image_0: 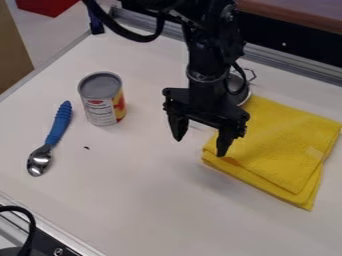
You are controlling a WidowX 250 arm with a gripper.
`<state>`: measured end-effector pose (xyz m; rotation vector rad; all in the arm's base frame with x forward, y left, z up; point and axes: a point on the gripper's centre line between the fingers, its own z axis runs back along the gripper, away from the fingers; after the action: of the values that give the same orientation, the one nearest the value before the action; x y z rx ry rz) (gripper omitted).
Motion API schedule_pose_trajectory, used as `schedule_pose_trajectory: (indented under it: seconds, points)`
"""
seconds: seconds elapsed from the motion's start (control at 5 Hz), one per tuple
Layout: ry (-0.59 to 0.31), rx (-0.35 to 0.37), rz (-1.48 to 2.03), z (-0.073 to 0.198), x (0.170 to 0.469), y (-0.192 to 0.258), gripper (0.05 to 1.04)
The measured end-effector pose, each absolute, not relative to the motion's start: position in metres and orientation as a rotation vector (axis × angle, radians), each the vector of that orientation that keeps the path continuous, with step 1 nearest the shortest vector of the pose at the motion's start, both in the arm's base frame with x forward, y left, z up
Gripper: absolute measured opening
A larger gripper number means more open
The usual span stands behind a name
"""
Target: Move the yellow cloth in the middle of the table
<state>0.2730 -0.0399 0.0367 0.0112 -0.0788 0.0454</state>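
I am looking down at a slant on a white counter (143, 200), with my black robot arm (208, 55) hanging in from the top edge. Its jaws (200, 145) are spread apart with nothing pinched between them. The yellow cloth (280, 145), folded into a rough square, lies flat on the right side of the counter. One jaw tip hangs over or beside the cloth's left corner, and I cannot tell whether it touches; the other is over bare counter to the left. Behind the arm, by the cloth's upper corner, is a round metal thing (238, 90), partly hidden. A food can (101, 99) stands upright to the left, and a spoon with a blue handle (50, 137) lies further left.

The step in hand, as I judge it, is taking hold of the cloth. I would shift the open jaws a little right so the near corner sits between them, lower until the tips just meet the fabric, then close on all the folded layers; catching only the top one could unfold it. After that, a low, slow drag left should do, away from the metal thing and stopping well short of the can.
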Motion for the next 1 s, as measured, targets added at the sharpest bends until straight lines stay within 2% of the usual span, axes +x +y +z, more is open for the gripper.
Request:
schedule_pose_trajectory:
  seconds: [0.2,0.6,0.8,1.0]
  points:
    - [-0.045,0.014,0.057,0.028,0.269,-0.041,1.000]
    - [-0.058,0.004,0.268,0.024,0.306,-0.072,1.000]
    - [-0.139,-0.045,0.358,0.029,0.328,-0.085,0.956]
    - [-0.184,-0.045,0.419,0.022,0.341,-0.093,0.687]
